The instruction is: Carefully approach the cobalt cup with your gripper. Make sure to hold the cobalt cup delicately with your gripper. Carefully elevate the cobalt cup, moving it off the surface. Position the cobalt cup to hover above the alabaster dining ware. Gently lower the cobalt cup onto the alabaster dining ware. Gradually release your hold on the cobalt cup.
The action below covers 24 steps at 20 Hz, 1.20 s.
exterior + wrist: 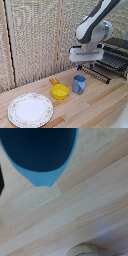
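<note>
The cobalt cup [79, 84] stands upright on the wooden table, its handle toward the exterior view's right. My gripper [85, 66] hangs just above it, a little to the exterior view's right. Its two dark fingers are spread apart and open, with nothing between them. The wrist view mostly shows the wooden table and, at the upper left, the cup's blue open top seen from above, with a dark finger [1, 180] at the picture's edge. The alabaster dining ware [30, 110], a wide white plate with a speckled rim, lies at the exterior view's lower left, well apart from the cup.
A yellow handled bowl [60, 91] sits between the plate and the cup, close beside the cup. A black dish rack [111, 62] stands at the exterior view's right, behind the arm. A woven screen closes off the back.
</note>
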### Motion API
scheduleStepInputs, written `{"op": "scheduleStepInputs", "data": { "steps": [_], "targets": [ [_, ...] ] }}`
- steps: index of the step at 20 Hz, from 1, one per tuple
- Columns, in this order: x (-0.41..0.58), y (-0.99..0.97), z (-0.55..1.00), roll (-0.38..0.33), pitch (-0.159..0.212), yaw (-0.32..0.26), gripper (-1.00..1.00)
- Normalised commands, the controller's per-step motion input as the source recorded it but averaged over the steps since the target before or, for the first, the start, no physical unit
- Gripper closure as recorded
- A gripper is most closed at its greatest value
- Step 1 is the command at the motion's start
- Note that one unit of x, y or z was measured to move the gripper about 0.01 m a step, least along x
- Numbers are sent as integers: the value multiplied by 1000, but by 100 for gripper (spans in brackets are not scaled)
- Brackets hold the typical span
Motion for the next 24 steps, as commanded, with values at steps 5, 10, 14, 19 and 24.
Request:
{"op": "scheduleStepInputs", "data": {
  "steps": [5,10,14,19,24],
  "targets": [
    [-133,-303,-491,-40,0,22,-100],
    [-87,-10,-384,-84,-12,29,-100],
    [0,248,-223,-119,-50,28,100],
    [-26,147,-137,-34,-93,17,100],
    [-66,-1,-30,0,-156,-7,100]
  ]
}}
